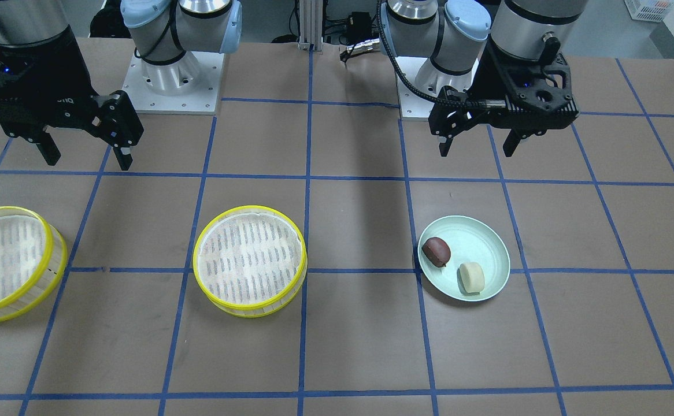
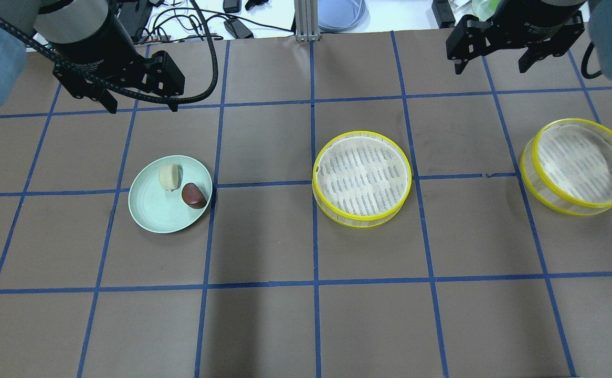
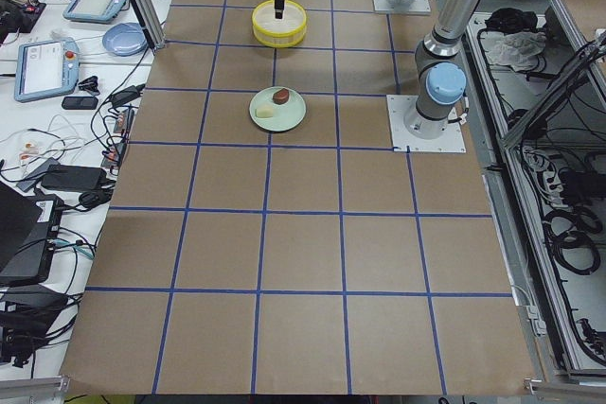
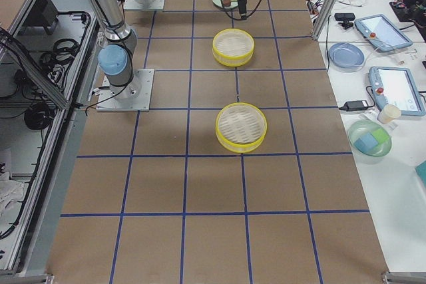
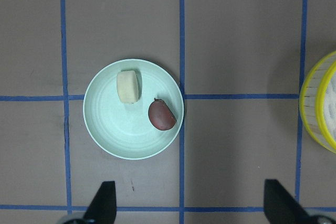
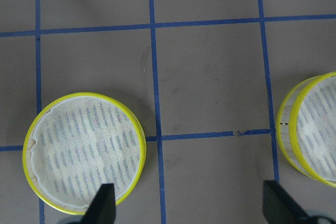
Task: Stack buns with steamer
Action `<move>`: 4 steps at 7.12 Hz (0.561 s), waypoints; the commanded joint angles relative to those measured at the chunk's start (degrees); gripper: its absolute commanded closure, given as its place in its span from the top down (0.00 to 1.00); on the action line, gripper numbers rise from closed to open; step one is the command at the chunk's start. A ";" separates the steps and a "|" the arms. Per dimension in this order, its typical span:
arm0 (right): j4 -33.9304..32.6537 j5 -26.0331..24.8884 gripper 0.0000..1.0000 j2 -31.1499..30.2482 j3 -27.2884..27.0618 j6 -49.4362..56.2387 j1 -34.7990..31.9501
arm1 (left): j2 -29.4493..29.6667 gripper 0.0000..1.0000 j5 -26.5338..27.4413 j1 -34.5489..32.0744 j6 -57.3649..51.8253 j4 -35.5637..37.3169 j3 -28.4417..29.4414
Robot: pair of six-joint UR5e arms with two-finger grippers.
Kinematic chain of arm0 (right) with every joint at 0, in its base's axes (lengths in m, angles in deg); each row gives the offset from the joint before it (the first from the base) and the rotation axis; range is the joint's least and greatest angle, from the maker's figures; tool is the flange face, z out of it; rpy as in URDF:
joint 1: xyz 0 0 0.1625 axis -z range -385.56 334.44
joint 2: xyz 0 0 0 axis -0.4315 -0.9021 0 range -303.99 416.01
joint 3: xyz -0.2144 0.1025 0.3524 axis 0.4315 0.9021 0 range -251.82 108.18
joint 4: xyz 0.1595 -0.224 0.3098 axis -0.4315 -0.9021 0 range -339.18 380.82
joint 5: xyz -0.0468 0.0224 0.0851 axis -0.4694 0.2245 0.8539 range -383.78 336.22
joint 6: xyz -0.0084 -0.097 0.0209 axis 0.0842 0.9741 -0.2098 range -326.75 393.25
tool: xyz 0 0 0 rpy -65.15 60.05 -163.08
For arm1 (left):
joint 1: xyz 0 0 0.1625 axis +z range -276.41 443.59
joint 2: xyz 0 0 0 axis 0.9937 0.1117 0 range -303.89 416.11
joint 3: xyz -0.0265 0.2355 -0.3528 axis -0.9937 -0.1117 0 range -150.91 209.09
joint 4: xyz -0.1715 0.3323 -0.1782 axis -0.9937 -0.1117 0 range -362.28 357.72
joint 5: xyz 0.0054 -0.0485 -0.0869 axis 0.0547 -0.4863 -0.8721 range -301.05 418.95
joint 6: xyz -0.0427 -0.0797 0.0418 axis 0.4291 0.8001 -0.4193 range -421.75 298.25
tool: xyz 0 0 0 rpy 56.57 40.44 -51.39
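A dark reddish-brown bun [image 1: 436,252] and a pale cream bun [image 1: 470,277] lie side by side on a mint-green plate [image 1: 484,234]. They also show in the overhead view, the dark bun [image 2: 193,195] and the cream bun [image 2: 169,176], and in the left wrist view, the dark bun [image 5: 161,115] and the cream bun [image 5: 128,86]. One yellow-rimmed steamer [image 2: 361,178] stands mid-table. A second steamer [image 2: 579,165] stands at the robot's far right. My left gripper [image 2: 143,107] hangs open and empty above the table. My right gripper [image 2: 491,69] hangs open and empty above the table.
Both arm bases [image 1: 178,86] are bolted at the robot's edge of the brown table with its blue tape grid. An aluminium post [image 2: 302,21] stands at the far edge. Side benches with tablets and cables [image 3: 57,63] lie beyond the table.
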 commanded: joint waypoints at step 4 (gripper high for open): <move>6.51 0.85 1.00 0.18 2.24 0.09 -0.10 | 1.01 1.00 -0.51 1.28 -3.91 0.12 -0.22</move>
